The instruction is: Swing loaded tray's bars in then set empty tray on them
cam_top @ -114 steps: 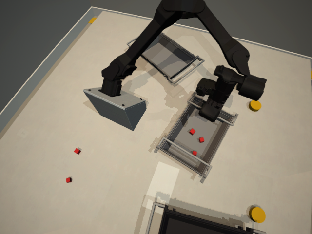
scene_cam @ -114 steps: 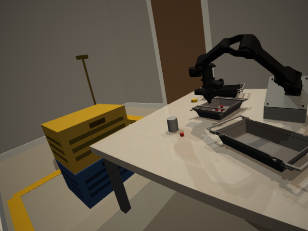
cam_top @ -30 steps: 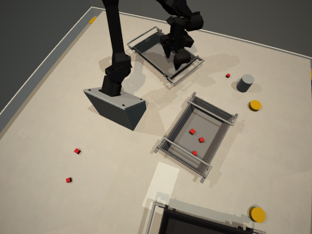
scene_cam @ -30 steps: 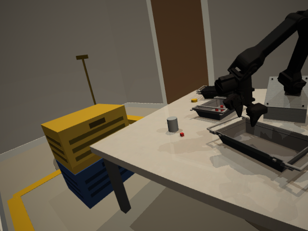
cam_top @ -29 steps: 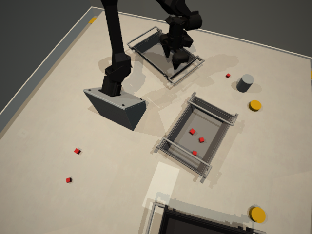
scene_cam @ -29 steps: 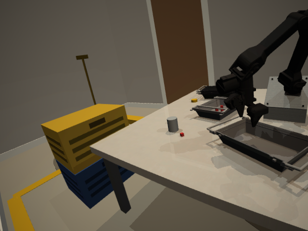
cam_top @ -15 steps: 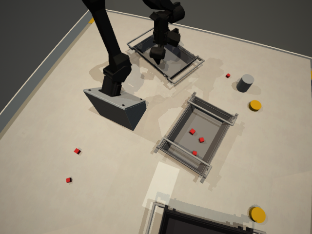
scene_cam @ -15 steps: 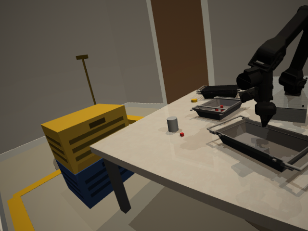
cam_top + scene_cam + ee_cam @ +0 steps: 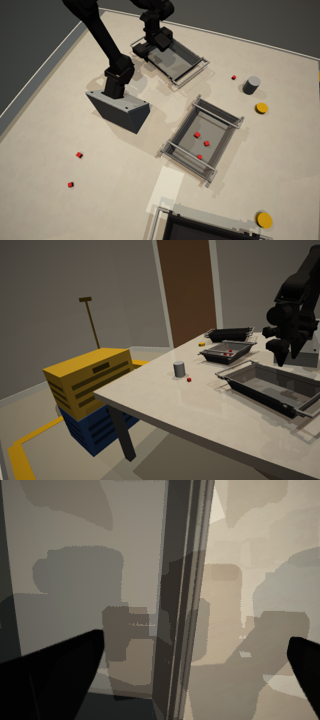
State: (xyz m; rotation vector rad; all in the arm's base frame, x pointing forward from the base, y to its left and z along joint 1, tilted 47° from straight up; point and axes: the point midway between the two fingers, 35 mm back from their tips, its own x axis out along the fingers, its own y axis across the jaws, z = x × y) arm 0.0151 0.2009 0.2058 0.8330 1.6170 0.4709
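Note:
The loaded tray point(image 9: 224, 149) point(image 9: 217, 359) stands mid-table with red blocks point(image 9: 197, 134) point(image 9: 206, 143) point(image 9: 199, 156) on its floor. Both its wire bars point(image 9: 217, 115) point(image 9: 191, 156) lie inward across its top, near opposite ends. The empty tray point(image 9: 180, 64) point(image 9: 258, 395) point(image 9: 176, 525) stands level on the table, its bars point(image 9: 193, 74) point(image 9: 235, 367) swung out over its ends. My gripper point(image 9: 287, 361) point(image 9: 194, 642) is wide open and empty above the empty tray; in the wrist view one finger is on each side of its long wall. The arm hides part of this tray in the top view.
A dark tray point(image 9: 196, 228) point(image 9: 228, 335) stands beyond the loaded one. A grey cylinder point(image 9: 250, 85) point(image 9: 179, 369), yellow discs point(image 9: 261, 108) point(image 9: 264, 220) and loose red blocks point(image 9: 233, 77) point(image 9: 79, 155) point(image 9: 70, 184) are on the table. The grey arm base point(image 9: 118, 113) stands left of the loaded tray.

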